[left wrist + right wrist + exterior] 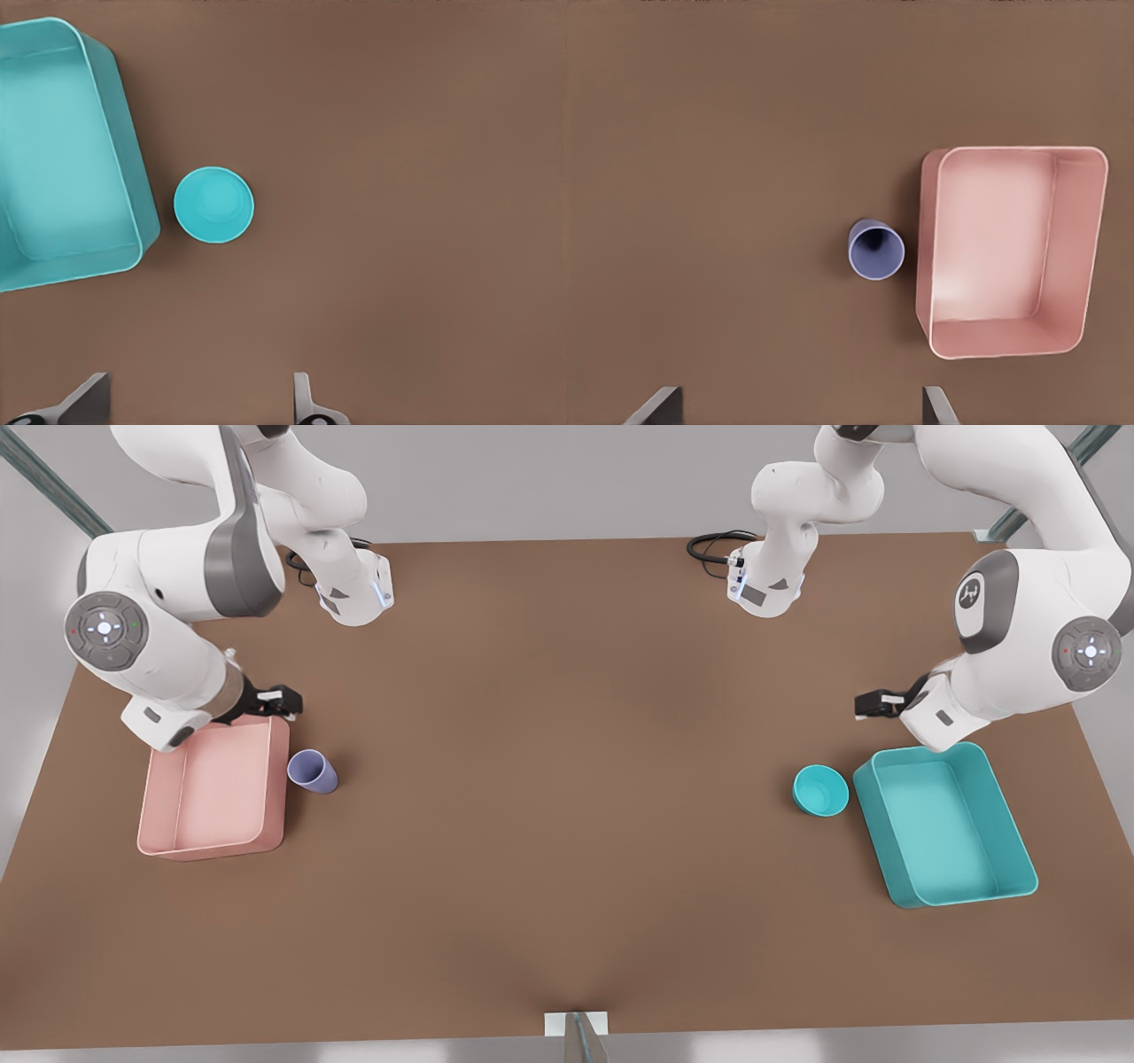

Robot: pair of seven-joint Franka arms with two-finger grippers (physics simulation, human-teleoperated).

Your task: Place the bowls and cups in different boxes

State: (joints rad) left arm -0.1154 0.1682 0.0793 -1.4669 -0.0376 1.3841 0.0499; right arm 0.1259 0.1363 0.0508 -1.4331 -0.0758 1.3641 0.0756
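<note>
A teal bowl stands upright on the table just beside the teal box, apart from it. My left gripper hovers open and holds nothing, high above the table by the teal box's far corner at the front view's right. On the front view's left a lavender cup stands upright next to the pale pink box. Above the pink box's far corner my right gripper is open with nothing in it.
The brown table is bare between the two groups. Both arm bases stand at the far edge with black cables beside them. A metal post rises at the near edge.
</note>
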